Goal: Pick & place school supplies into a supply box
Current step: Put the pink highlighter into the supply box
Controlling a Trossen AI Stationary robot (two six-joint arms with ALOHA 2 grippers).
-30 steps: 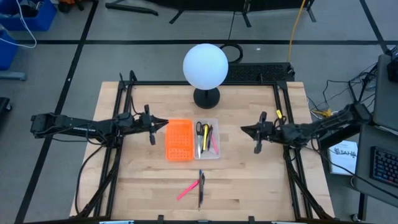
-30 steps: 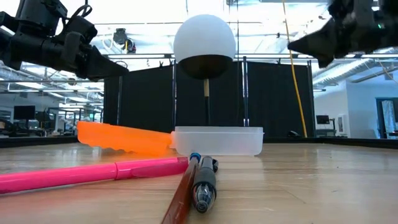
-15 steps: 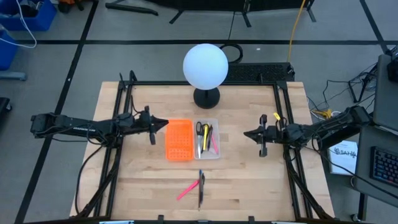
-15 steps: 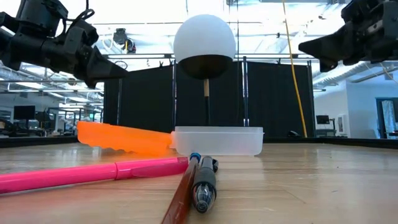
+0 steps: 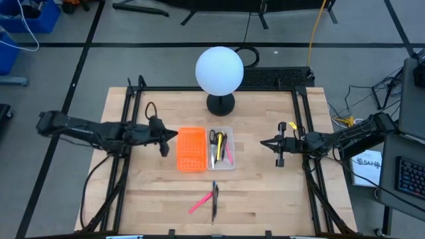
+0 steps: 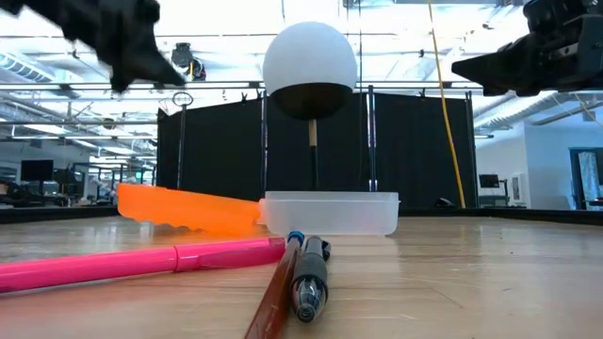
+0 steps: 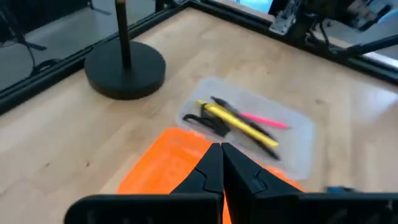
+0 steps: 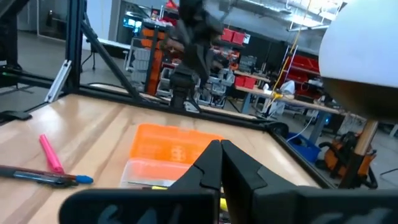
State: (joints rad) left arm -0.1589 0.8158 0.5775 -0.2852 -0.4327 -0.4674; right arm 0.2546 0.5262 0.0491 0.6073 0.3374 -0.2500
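The clear supply box (image 5: 222,148) sits mid-table and holds black-handled scissors (image 7: 205,121), a yellow pen (image 7: 239,122), a pink pen (image 7: 264,119) and a dark one. Three more supplies lie near the table's near edge: a pink pen (image 5: 200,202), a dark pen and a red-brown pen with a blue end (image 5: 214,200). My left gripper (image 5: 175,133) hovers shut left of the orange piece. My right gripper (image 5: 261,142) hovers shut to the right of the box. Neither touches anything.
An orange perforated piece (image 5: 190,149) lies tilted against the box's left side. A white globe lamp (image 5: 219,70) on a black round base (image 7: 124,70) stands behind the box. Black frame rails (image 5: 133,99) run along the table's left, right and far edges.
My left arm has swung and lifted, so its gripper has risen toward the top of the low view while staying left of the orange piece. My right gripper has drawn back a little toward the table's right edge and then held still. The left has just closed from slightly open; the right stays shut.
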